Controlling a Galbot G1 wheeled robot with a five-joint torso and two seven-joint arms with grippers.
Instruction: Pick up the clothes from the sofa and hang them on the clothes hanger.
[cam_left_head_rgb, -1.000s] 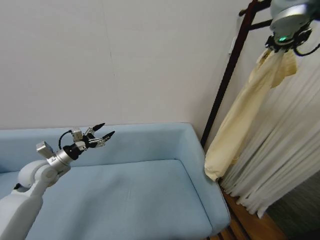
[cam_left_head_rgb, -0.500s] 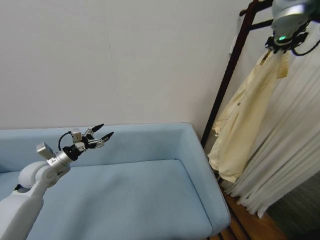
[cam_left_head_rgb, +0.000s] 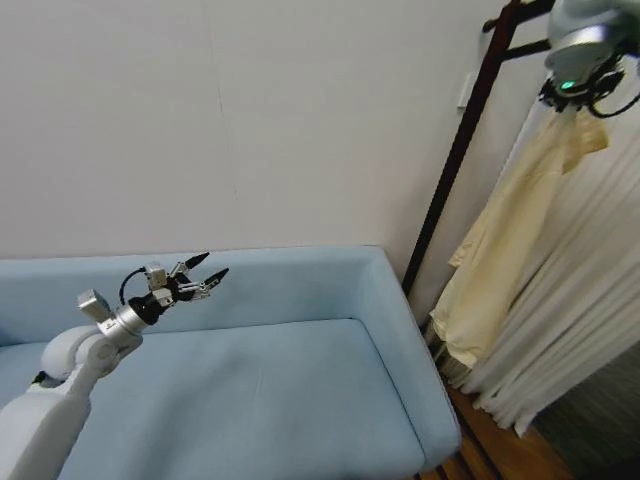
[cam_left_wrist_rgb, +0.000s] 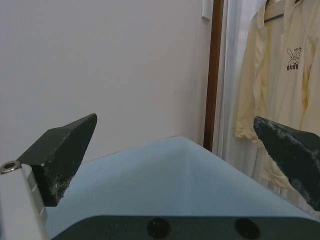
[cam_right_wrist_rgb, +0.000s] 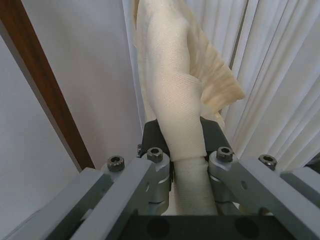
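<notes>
The right claw (cam_right_wrist_rgb: 183, 144) is pressed together on a bunched fold of the cream shirt (cam_left_head_rgb: 512, 235), the cloth pinched between its dark pads and running up out of the grip in the right wrist view. In the head view this claw is high at the upper right, close to the top of the dark wooden clothes stand (cam_left_head_rgb: 457, 158), and the shirt hangs straight down from it, beside the slanting pole and in front of the white curtain (cam_left_head_rgb: 590, 300). The shirt's lower edge hangs just past the right end of the light blue sofa (cam_left_head_rgb: 262, 400), off the seat. The left claw (cam_left_head_rgb: 207, 276) is spread wide with nothing between its dark fingertips, held above the sofa's seat near the backrest, well apart from the shirt.
</notes>
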